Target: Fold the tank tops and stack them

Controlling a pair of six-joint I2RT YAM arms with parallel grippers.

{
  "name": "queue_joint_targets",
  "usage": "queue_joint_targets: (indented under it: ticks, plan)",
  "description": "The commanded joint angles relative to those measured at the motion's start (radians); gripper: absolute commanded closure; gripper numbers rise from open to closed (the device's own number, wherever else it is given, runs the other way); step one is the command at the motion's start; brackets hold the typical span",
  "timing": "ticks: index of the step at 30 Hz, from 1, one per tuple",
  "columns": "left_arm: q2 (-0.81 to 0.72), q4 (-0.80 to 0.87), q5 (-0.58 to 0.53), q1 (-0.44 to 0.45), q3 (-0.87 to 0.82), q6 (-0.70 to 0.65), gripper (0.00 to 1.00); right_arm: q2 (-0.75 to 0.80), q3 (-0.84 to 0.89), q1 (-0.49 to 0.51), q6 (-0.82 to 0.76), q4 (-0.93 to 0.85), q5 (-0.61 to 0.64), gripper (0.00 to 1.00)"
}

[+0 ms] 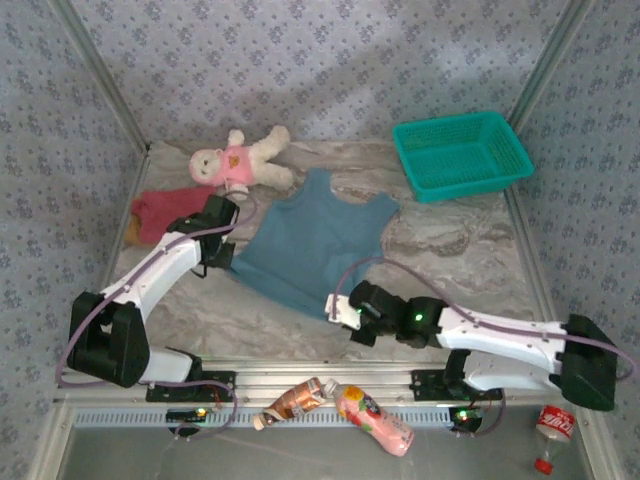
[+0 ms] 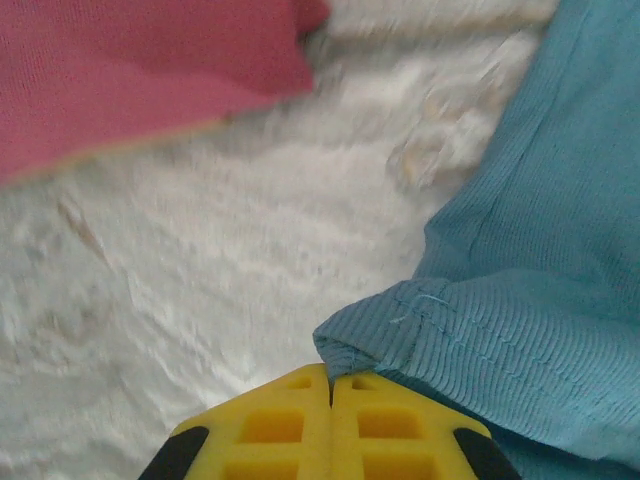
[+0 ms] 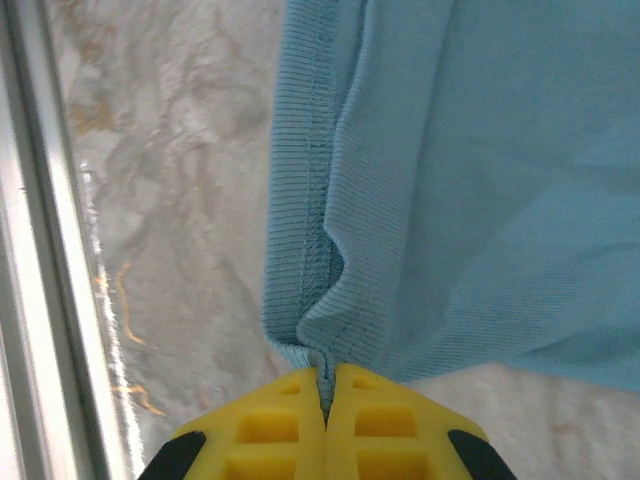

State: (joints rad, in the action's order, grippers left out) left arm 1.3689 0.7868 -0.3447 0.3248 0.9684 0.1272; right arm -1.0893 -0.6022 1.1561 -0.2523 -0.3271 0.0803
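Plush doll (image 1: 240, 160), teal basket (image 1: 465, 188) far; pink bottle (image 1: 378, 420) near.

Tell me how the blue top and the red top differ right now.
The blue top lies spread out mid-table, its straps and whole outline showing; the red top sits bunched near the table's left edge. The blue top is pinched at its two near hem corners by the left claw and the right claw, both shut; nothing grips the red top. Both are plain soft cloth, but the blue top's near hem is held up off the table.
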Motion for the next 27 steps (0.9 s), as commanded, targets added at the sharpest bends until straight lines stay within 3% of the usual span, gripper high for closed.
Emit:
queue_joint_targets:
  ticks: [1,6,13,20,23,27]
  plan:
    - [-0.010,0.114,-0.053,-0.015,0.012,0.191,1.00,-0.075,-0.031,0.045,0.089,0.132,0.042,1.00]
    - [0.019,0.269,-0.073,-0.082,0.018,0.377,0.98,-0.167,-0.055,0.124,0.059,0.132,0.013,0.99]
    - [0.032,0.306,-0.056,-0.120,-0.038,0.472,0.93,-0.297,-0.113,0.134,-0.022,0.191,-0.143,0.96]
    - [0.074,0.272,-0.049,-0.209,-0.053,0.438,0.84,-0.434,-0.213,0.124,-0.073,0.225,-0.275,0.77]
    - [0.042,0.287,-0.059,-0.234,-0.047,0.446,0.76,-0.394,-0.233,0.098,-0.074,0.139,-0.320,0.66]
    - [-0.012,0.319,-0.038,-0.243,-0.001,0.459,0.65,-0.253,-0.234,-0.015,-0.037,0.058,-0.355,0.56]
